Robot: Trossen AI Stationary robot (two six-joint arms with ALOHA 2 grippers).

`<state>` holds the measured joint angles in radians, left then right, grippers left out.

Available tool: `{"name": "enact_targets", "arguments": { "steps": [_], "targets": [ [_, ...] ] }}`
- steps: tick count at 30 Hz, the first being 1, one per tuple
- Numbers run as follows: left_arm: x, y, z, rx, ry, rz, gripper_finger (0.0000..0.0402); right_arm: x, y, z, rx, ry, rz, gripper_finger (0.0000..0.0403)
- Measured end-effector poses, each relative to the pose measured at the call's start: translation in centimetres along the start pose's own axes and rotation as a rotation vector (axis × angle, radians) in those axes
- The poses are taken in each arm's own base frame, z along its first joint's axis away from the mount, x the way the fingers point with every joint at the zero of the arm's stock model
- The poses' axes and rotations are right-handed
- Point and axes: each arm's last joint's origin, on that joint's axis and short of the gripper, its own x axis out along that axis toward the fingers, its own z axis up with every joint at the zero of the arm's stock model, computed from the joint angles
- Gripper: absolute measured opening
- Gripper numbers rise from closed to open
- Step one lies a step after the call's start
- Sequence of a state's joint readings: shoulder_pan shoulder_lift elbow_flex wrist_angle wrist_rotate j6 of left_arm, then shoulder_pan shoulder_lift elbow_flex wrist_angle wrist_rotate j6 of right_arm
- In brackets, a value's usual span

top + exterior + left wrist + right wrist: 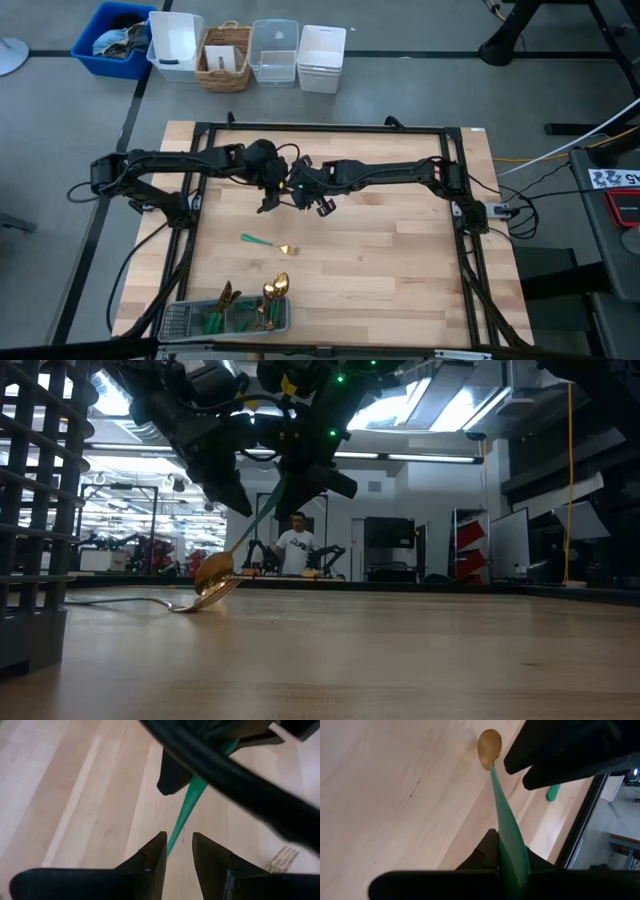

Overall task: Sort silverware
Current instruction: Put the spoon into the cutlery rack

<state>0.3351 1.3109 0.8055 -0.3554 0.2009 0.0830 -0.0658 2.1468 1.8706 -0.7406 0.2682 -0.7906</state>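
The right claw (512, 865) was clenched on the teal handle of a spoon (490, 747), which ran straight out from between its fingers, gold bowl at the far end and hanging just above the table (400, 260). The left claw (179, 852) stood released, its fingers parted to either side of that same handle without gripping it; both claws met over the table's middle. So the spoon's long axis pointed away from the right claw and down. A fork (270, 244) lay flat nearby, and the mesh tray (180, 322), holding sorted silverware (270, 300), sat at the table's near edge, well apart.
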Motion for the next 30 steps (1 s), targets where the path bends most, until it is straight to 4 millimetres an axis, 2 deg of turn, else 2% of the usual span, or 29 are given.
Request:
{"name": "enact_targets", "arguments": {
  "steps": [13, 17, 26, 30],
  "targets": [
    [0.3, -1.7, -1.0, 0.071, 0.121, 0.076, 0.0087, 0.0, 0.0, 0.0, 0.0, 0.0, 0.0, 0.0001],
    [0.3, -1.8, -1.0, 0.082, 0.128, 0.132, 0.0087, 0.0, 0.0, 0.0, 0.0, 0.0, 0.0, 0.0001],
    [0.4, -1.9, -1.0, 0.04, 0.124, 0.137, 0.0087, 0.0, 0.0, 0.0, -0.001, 0.001, 0.001, 0.0001],
    [0.7, -2.0, -1.7, 0.046, 0.134, 0.134, 0.0086, 0.0, 0.0, 0.0, -0.001, 0.002, 0.001, 0.0001]
  ]
}}
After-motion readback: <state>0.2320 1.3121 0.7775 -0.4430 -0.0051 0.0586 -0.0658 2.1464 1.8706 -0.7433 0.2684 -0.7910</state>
